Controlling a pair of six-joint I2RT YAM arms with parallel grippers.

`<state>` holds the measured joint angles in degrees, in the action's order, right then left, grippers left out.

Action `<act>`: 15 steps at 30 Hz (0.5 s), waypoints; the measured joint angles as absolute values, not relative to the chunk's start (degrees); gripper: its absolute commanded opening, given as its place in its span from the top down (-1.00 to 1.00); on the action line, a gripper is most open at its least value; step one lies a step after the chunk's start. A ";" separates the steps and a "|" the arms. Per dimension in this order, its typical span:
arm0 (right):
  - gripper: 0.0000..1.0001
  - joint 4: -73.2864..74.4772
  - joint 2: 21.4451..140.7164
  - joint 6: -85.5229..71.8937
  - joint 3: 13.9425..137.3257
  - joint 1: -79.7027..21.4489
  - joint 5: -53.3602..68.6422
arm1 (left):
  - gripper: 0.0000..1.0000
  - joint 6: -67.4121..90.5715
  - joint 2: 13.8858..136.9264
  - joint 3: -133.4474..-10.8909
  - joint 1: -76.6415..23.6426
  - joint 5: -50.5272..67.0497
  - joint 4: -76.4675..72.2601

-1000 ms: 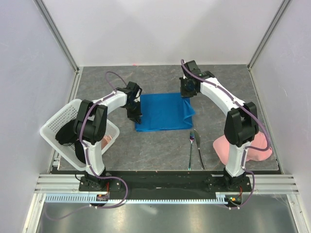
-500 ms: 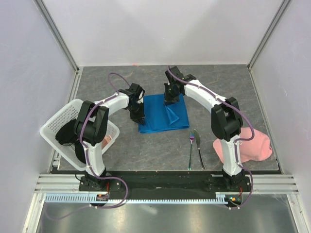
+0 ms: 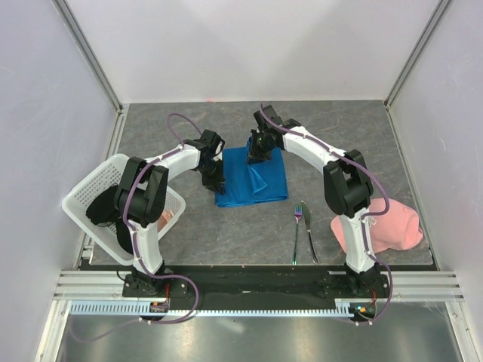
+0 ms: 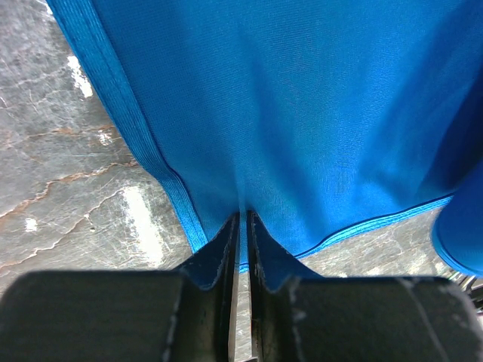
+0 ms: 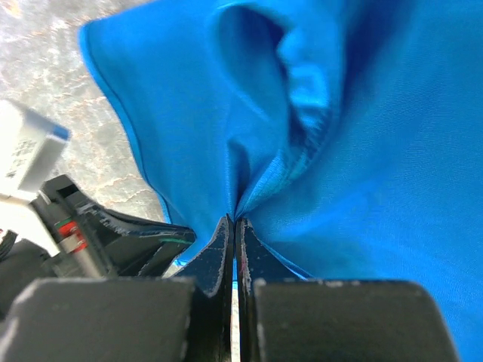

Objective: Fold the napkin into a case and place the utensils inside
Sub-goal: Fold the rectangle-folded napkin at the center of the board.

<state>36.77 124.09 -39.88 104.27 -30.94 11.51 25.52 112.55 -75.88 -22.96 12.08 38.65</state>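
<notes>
Napkin (image 3: pixel 253 179) bright blue, folded over; both hands pinching it

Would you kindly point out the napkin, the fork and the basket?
napkin (image 3: pixel 260 185): top view, middle of the cloth.
fork (image 3: pixel 296 235): top view, middle of the handle.
basket (image 3: pixel 90 179): top view, far left rim.
</notes>
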 measured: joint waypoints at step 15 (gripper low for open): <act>1.00 34.37 127.26 -44.10 103.96 -31.92 13.58 | 0.73 25.52 112.44 -75.68 -22.96 12.10 38.54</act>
<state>34.37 127.26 -44.10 103.96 -31.92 13.58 25.52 112.44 -75.68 -22.96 12.10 38.54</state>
